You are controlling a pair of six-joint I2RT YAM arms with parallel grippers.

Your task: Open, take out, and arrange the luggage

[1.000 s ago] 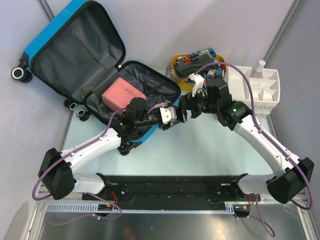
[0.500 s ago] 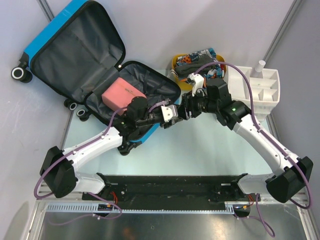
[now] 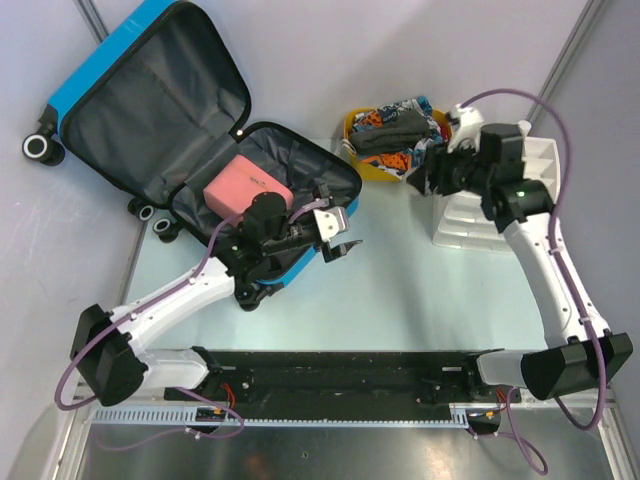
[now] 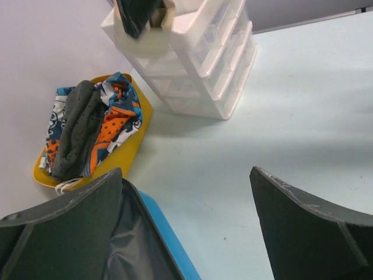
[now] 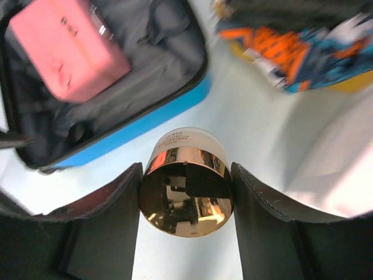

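Note:
The luggage [image 3: 150, 110] lies open at the far left, a blue hard shell with dark grey lining, and a pink pouch [image 3: 247, 188] rests in its near half. My left gripper [image 3: 340, 238] hovers open and empty just off the suitcase's blue rim [image 4: 169, 239]. My right gripper [image 3: 425, 178] is raised between the yellow tub and the white organizer. It is shut on a small white jar with a gold lid [image 5: 186, 192], the lid facing the camera. The luggage [image 5: 145, 116] and pouch [image 5: 67, 49] lie beyond that jar.
A yellow tub [image 3: 350, 125] heaped with patterned clothes stands at the back centre, also seen from the left wrist [image 4: 137, 140]. A white drawer organizer [image 3: 535, 165] sits at the back right, close beside my right gripper. Bare pale tabletop [image 3: 400, 290] lies between the arms.
The two grippers were together at the table's middle. My right arm has swung right and up toward the organizer with the jar; my left gripper has opened and stayed by the suitcase.

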